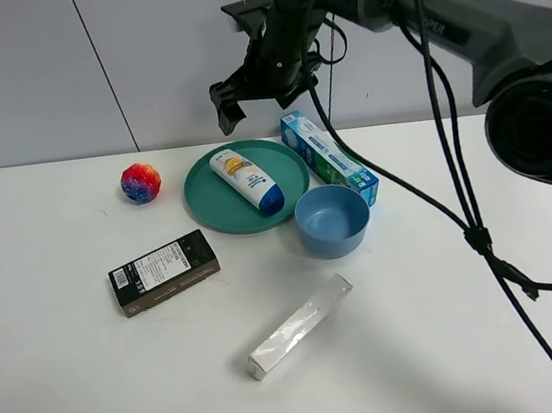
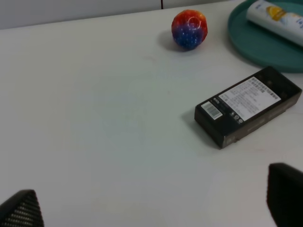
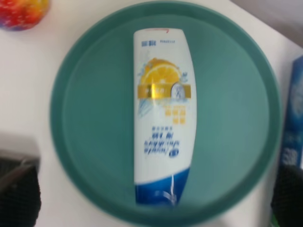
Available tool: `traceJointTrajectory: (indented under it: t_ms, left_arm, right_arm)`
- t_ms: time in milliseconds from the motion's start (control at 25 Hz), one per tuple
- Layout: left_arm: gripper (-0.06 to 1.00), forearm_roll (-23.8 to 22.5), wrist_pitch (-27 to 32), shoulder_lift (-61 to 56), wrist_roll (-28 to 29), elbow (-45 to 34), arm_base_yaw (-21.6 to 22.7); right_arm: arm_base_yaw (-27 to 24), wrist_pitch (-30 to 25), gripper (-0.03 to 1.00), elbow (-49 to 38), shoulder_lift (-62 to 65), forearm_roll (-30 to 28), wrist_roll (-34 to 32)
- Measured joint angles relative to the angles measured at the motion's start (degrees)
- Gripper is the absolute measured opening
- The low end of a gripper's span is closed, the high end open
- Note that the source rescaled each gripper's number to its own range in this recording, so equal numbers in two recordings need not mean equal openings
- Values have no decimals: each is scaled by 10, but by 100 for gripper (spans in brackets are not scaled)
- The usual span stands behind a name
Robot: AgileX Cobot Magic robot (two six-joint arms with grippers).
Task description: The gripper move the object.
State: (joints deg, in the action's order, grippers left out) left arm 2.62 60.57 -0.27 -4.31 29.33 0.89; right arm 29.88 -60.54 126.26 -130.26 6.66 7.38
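Note:
The object, a white bottle [image 1: 246, 180] with a dark blue cap and yellow-orange label, lies flat on a green plate [image 1: 205, 203]. In the right wrist view the bottle [image 3: 161, 118] fills the middle of the plate [image 3: 85, 118], cap toward the camera. My right gripper [image 1: 256, 98] hangs open above the plate's far edge, clear of the bottle; its two fingertips [image 3: 19, 194] show wide apart on either side. My left gripper [image 2: 151, 205] is open and empty above bare table, out of the high view.
A colourful ball [image 1: 140, 182] lies left of the plate, a black box [image 1: 163, 272] in front of it. A blue bowl [image 1: 332, 220] and a blue-green toothpaste box [image 1: 328, 157] sit right of the plate. A long white-silver box [image 1: 301, 327] lies nearer the front.

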Motion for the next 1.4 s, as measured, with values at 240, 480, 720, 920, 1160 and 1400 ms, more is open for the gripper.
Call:
traceJointTrajectory:
  t_ms: [240, 480, 720, 920, 1160, 1400]
  left_arm:
    - [100, 0, 0, 0, 0, 0, 0]
    - [100, 0, 0, 0, 0, 0, 0]
    - [100, 0, 0, 0, 0, 0, 0]
    - [100, 0, 0, 0, 0, 0, 0]
    - [100, 0, 0, 0, 0, 0, 0]
    - [100, 0, 0, 0, 0, 0, 0]
  right_arm:
    - [6, -50, 96, 0, 75, -30, 0]
    - [6, -90, 96, 0, 138, -89, -1]
    - [-31, -93, 96, -36, 210, -118, -19]
    - [-81, -93, 96, -129, 285, -119, -32]
    - [-145, -92, 96, -329, 416, -120, -44]
    - [-214, -75, 96, -553, 587, -114, -54]
